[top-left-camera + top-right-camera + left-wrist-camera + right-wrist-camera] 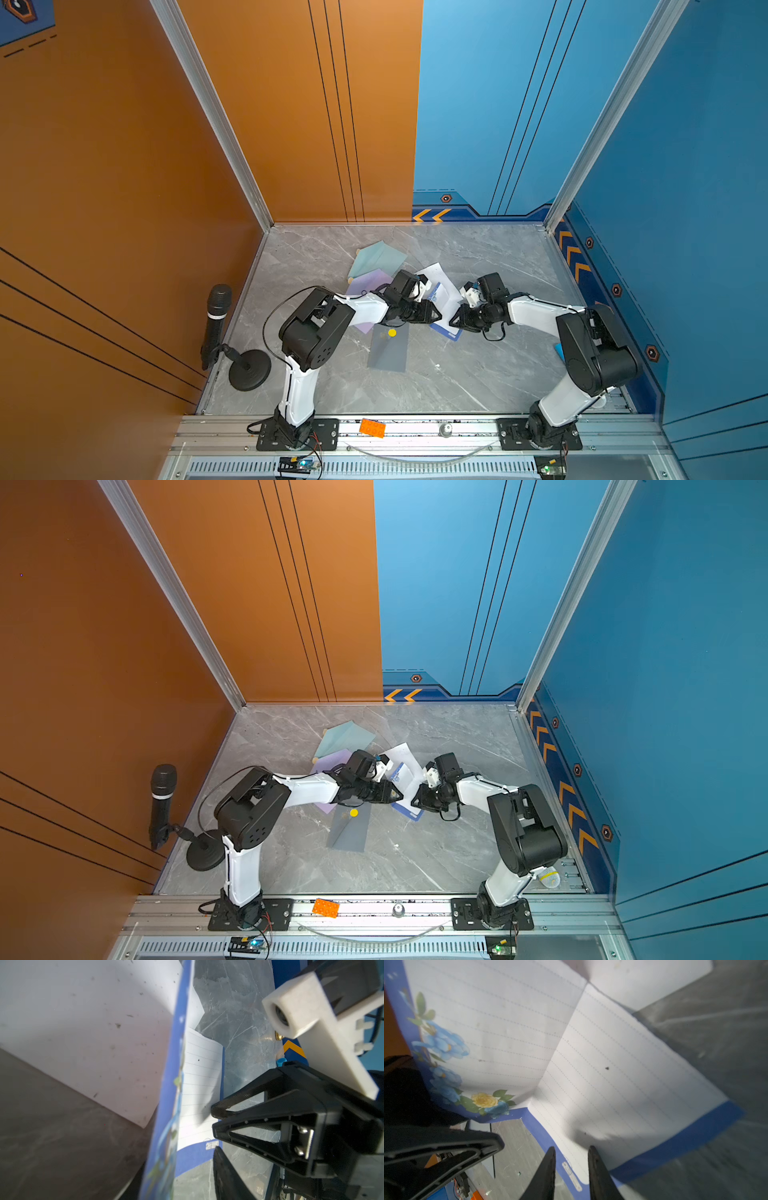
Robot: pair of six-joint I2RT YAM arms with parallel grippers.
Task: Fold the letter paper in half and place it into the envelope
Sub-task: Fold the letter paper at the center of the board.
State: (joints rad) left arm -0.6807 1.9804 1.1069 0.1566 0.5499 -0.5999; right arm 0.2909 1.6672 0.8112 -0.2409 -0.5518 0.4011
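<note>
The letter paper (444,296), white and lined with a blue flowered border, lies between my two grippers, bent along a middle crease. One half (623,1076) rests flat on the table. The other half (93,1028) stands raised. My left gripper (436,314) is open, with the raised half's blue edge between its jaws. Only one of its fingers (226,1172) shows, apart from the sheet. My right gripper (572,1153) is open, its tips straddling the flat half's border near a corner. A grey envelope (388,351) with a yellow dot lies in front of the left gripper.
A teal envelope (379,257) and a lilac one (370,282) lie behind the left arm. A microphone on a round stand (218,320) is at the table's left edge. An orange brick (372,428) sits on the front rail. Walls close the left, back and right sides.
</note>
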